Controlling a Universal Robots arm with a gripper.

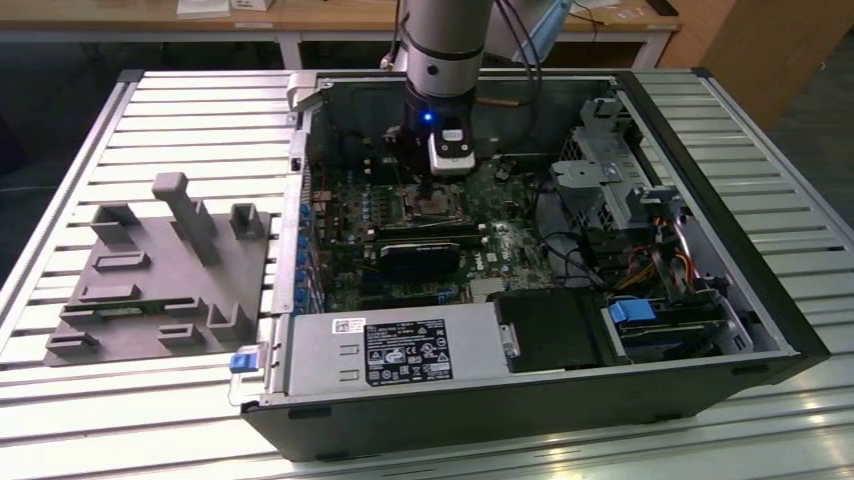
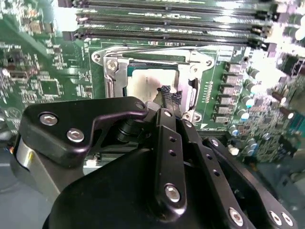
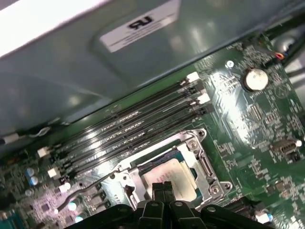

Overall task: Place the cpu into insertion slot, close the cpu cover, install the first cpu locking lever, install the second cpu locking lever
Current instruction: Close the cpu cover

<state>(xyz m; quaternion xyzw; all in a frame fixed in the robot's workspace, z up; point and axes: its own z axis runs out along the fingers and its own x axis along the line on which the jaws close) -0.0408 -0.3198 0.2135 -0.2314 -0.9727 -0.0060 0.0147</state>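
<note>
**Socket area.** The cpu (image 2: 145, 83), a flat square chip with a dull silver-grey metal top, sits in the insertion slot (image 2: 153, 63), whose dark rim shows along one edge. The cpu cover (image 2: 116, 71), a thin bright metal frame with a cut-out window, lies flat around the chip. The black gripper (image 2: 169, 95), fingertips pressed together and holding nothing, is over the chip's top; contact cannot be told. Long black memory slots (image 3: 128, 129) run beside the socket on the green circuit board (image 3: 238, 124). Beyond are a round silver coin cell (image 3: 255, 78) and a white printed label (image 3: 136, 26) on the grey case wall (image 3: 71, 71).

Slatted metal table (image 1: 200, 110), open computer case (image 1: 507, 425), grey fixture (image 1: 147, 290) alongside
</note>
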